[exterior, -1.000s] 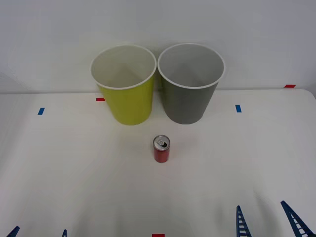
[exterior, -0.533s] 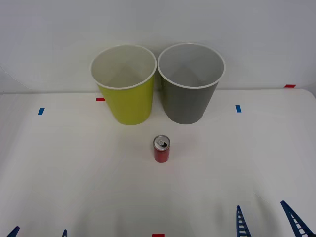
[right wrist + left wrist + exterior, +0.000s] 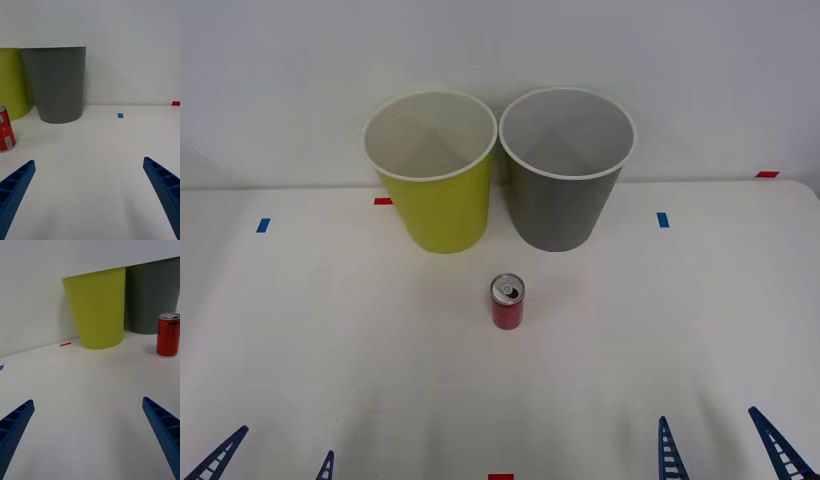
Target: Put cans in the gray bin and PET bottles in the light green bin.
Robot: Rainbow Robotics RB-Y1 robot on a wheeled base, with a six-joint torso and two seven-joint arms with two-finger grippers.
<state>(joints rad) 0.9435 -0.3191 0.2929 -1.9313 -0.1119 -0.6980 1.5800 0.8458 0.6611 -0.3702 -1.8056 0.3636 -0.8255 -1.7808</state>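
Note:
A small red can (image 3: 507, 301) with a silver top stands upright mid-table, in front of the gap between the two bins. The light green bin (image 3: 442, 215) is back left and the gray bin (image 3: 560, 215) back right, side by side with their rims nearly touching. My left gripper (image 3: 287, 441) is open at the near left edge, and my right gripper (image 3: 708, 414) is open at the near right. Both are well short of the can. The left wrist view has the can (image 3: 168, 335) beyond the open gripper (image 3: 88, 400); the right wrist view has the can (image 3: 5, 129) beside the gray bin (image 3: 56, 86). PET bottles are out of view.
Blue tape marks (image 3: 263, 225) (image 3: 663, 219) and red tape marks (image 3: 383, 201) (image 3: 500, 477) lie flat on the white table. A white wall stands right behind the bins. The table's right edge curves away at the far right.
My left gripper's fingers have come farther forward into the front view. The right gripper, the can and both bins have not moved.

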